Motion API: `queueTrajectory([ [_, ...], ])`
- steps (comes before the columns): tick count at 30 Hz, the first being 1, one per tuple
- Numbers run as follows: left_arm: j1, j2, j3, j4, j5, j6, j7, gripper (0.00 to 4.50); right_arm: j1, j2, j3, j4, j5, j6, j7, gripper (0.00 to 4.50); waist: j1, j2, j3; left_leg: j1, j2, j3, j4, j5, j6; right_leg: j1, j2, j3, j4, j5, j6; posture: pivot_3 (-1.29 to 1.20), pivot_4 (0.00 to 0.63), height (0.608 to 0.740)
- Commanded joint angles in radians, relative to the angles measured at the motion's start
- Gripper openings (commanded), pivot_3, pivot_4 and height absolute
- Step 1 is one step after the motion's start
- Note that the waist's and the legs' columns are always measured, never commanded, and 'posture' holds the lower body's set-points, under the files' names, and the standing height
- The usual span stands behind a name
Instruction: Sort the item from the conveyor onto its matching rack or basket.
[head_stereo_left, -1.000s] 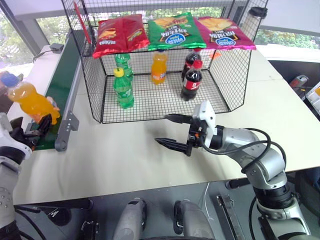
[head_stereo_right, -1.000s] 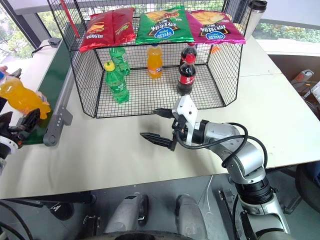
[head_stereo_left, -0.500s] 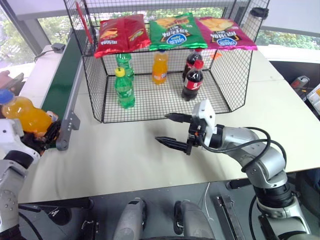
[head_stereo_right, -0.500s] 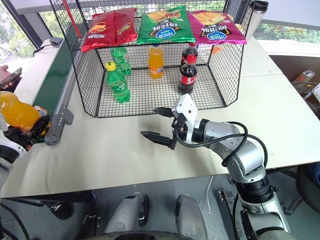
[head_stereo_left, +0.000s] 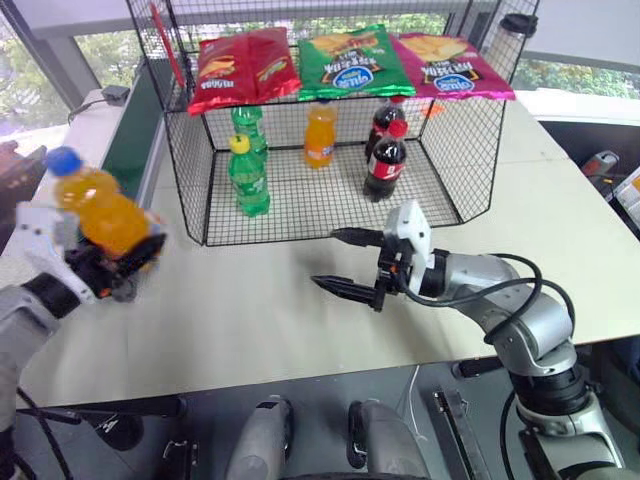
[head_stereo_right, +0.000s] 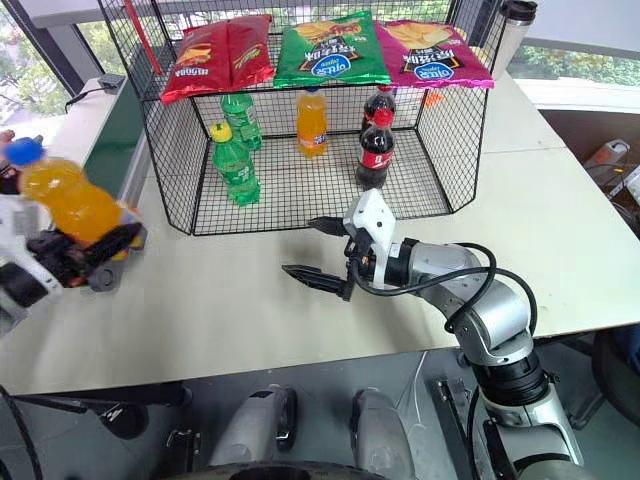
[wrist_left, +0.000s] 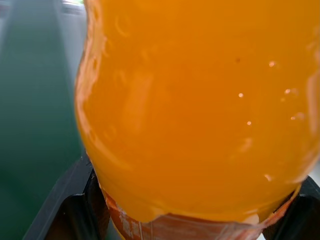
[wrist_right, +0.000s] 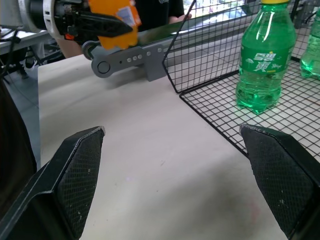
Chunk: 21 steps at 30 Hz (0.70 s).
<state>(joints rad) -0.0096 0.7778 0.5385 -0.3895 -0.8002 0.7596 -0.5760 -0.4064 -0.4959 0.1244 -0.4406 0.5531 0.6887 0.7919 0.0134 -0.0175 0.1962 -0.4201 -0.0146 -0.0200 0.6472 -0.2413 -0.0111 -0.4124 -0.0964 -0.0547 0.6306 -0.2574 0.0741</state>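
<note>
The item, an orange soda bottle (head_stereo_left: 100, 212) with a blue cap (head_stereo_left: 62, 160), hangs tilted above the table's left side. My left gripper (head_stereo_left: 128, 264) is shut on its lower end, just right of the conveyor (head_stereo_left: 132, 135). In the left wrist view the bottle (wrist_left: 200, 100) sits between black fingers (wrist_left: 75, 210). The black wire cage (head_stereo_left: 186, 170) stands at the back with its open front facing me. Near the table's middle my right gripper (head_stereo_left: 325, 257) is open and empty, pointing left in front of the cage; its wrist view shows the bottle (wrist_right: 111, 14) beyond the conveyor's end (wrist_right: 127, 59).
Inside the cage stand two green bottles (head_stereo_left: 246, 178), an orange bottle (head_stereo_left: 318, 135) and two cola bottles (head_stereo_left: 386, 160). Three chip bags (head_stereo_left: 352, 60) lie on its top. A dark tumbler (head_stereo_left: 515, 35) stands at the back right. Bare table lies between both grippers.
My left gripper has shut on the bottle and carried it right, off the conveyor's end to above the table. The right arm has kept still.
</note>
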Motion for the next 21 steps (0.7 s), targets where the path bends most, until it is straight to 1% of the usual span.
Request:
queueTrajectory([
  [1,-0.055,0.019,-0.071,-0.067,-0.046,0.006,-0.058,2.98,-0.017,-0.008,0.001,-0.011,-0.001,-0.017,0.009,4.5,-0.001,0.0,0.0,0.0,0.0,0.0,0.0,0.0,0.0,0.0,0.0,0.0,0.0,0.0,0.0,0.0,0.15,0.739],
  [3,-0.112,0.028,-0.193,-0.087,-0.021,-0.006,-0.122,2.98,-0.022,-0.011,0.007,-0.016,-0.011,-0.019,0.006,4.5,-0.008,0.0,0.0,-0.001,0.0,0.0,0.0,0.0,0.0,-0.001,0.0,0.0,0.0,0.0,0.0,0.0,0.15,0.739],
  [5,-0.17,0.034,-0.307,-0.091,0.007,-0.02,-0.189,2.98,-0.025,-0.017,0.006,-0.022,-0.008,-0.007,0.003,4.5,-0.001,0.0,0.0,-0.001,0.001,0.0,-0.001,0.0,0.0,-0.003,0.002,0.0,0.002,0.002,0.003,0.0,0.15,0.739],
  [12,-0.308,-0.005,-0.522,-0.016,0.125,-0.105,-0.306,2.98,-0.041,-0.025,-0.012,-0.02,0.007,0.027,-0.007,4.5,-0.002,0.0,0.0,-0.002,0.001,0.002,0.001,0.0,0.001,-0.002,0.004,0.0,0.002,0.002,0.004,0.0,0.15,0.739],
  [15,-0.347,-0.026,-0.579,0.034,0.174,-0.148,-0.355,2.98,-0.05,-0.023,-0.026,-0.02,0.023,0.043,-0.016,4.5,-0.002,0.0,0.0,-0.002,0.002,0.002,0.001,0.0,0.001,-0.002,0.008,0.0,0.002,0.003,0.004,0.0,0.15,0.739],
  [21,-0.416,-0.08,-0.647,0.129,0.241,-0.206,-0.415,2.98,-0.074,-0.004,-0.046,-0.02,0.056,0.075,-0.047,4.5,-0.002,0.0,0.0,-0.002,0.004,0.002,0.002,0.0,0.001,-0.002,0.01,-0.001,0.004,0.003,0.005,0.0,0.15,0.739],
])
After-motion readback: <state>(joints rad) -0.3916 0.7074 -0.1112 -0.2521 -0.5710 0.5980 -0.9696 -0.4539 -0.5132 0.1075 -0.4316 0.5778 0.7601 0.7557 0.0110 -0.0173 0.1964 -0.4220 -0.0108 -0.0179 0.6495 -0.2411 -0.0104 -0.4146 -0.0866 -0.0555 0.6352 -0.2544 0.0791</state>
